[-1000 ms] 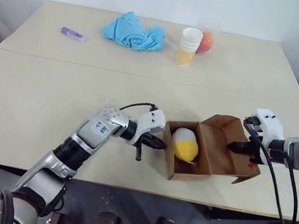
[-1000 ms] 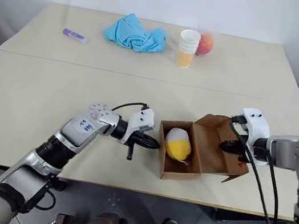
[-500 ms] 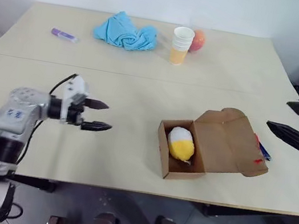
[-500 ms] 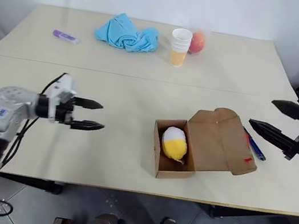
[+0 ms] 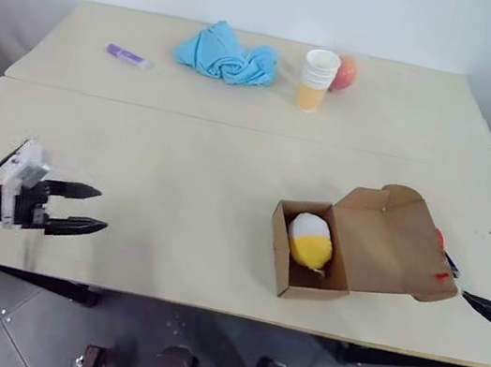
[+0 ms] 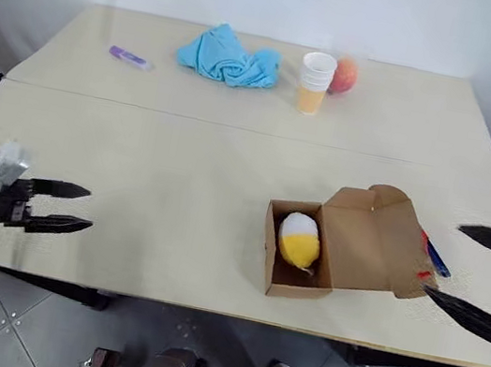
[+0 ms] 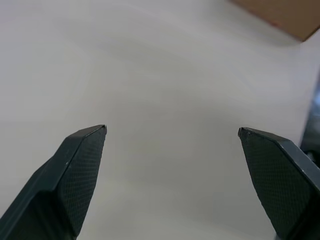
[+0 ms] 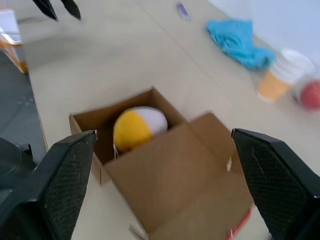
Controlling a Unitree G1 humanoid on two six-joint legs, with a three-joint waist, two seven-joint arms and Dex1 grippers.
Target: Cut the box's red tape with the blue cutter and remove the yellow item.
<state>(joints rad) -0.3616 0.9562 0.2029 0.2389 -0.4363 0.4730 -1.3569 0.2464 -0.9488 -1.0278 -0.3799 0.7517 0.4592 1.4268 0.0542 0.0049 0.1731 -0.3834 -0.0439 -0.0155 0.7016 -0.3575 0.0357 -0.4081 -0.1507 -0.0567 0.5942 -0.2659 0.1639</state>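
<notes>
- Your box point(image 6: 339, 248) sits open on the near table point(image 6: 179, 181), toward its right end, with the flap lid folded back to 3 o'clock
- Inside it lies the yellow item point(image 6: 298, 240), a roundish ball, yellow on its near half and white on its far half, resting against the lid-side wall
- A scrap of the red tape point(image 6: 424, 273) shows on the outer edge of the flap lid
- Just beyond that edge, at 3 o'clock from the box, you can see the blue cutter point(image 6: 436, 259) lying on the table, partly hidden by the lid
- Your right gripper point(image 6: 485, 283) hangs just off the box's right side, fingers spread wide, holding nothing
- Your left gripper point(image 6: 70, 208) is well apart at 9 o'clock from the box, near the table's left front edge, fingers spread and empty
- At 12 o'clock on the far table stands a stack of paper cups point(image 6: 314, 82), the lowest one yellowish; you cannot tell what is in them
- Touching or just beside the cups at 2 o'clock is an orange-red fruit point(image 6: 344, 73)
- At 9 o'clock from the cups lies a crumpled blue cloth point(image 6: 230, 55), and further out a purple stick point(image 6: 128, 55)
</notes>
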